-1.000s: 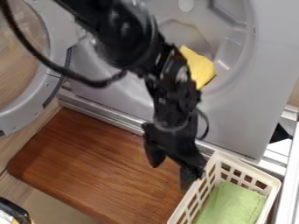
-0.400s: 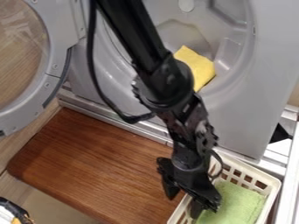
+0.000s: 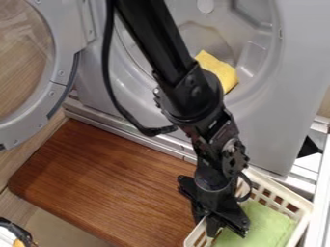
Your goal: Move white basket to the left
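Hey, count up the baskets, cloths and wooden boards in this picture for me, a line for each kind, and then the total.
Basket: 1
Cloths: 2, a yellow cloth and a green cloth
Wooden board: 1
Total: 4

"What's the arm [image 3: 190,94] like?"
"Black: a smooth, straight tube [image 3: 153,41] toward twelve o'clock, a rounded joint [image 3: 197,103], small pale screws [image 3: 157,90]."
"Any cables?"
"A thick black cable [image 3: 107,67] at nine o'clock, a thinner loop [image 3: 249,187] at three, near the angular black gripper [image 3: 205,227]."
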`<state>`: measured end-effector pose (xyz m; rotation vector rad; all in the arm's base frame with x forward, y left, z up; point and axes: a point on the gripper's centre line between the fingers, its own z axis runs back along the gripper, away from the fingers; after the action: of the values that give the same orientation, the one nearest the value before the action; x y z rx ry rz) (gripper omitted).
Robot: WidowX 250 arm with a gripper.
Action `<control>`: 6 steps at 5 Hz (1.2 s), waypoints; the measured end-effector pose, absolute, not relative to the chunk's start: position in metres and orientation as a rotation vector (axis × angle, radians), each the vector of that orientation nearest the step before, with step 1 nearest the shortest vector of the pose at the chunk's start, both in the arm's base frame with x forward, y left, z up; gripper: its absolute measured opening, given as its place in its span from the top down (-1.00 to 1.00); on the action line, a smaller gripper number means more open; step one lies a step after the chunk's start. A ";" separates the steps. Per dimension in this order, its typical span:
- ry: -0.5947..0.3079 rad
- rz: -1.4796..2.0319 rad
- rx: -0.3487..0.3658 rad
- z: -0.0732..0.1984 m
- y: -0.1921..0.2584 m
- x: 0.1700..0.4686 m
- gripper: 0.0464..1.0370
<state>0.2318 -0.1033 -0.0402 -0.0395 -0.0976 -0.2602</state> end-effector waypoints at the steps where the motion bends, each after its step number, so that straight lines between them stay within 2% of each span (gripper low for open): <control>1: -0.094 -0.264 -0.073 -0.029 -0.102 0.227 0.88; 3: -0.124 -0.194 -0.147 0.003 -0.075 0.221 0.90; 4: -0.119 -0.126 -0.165 0.011 -0.040 0.220 0.90; 6: -0.097 -0.071 -0.159 0.006 0.038 0.215 0.90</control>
<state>0.2154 0.0384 0.0055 -0.1591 -0.0971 -0.0712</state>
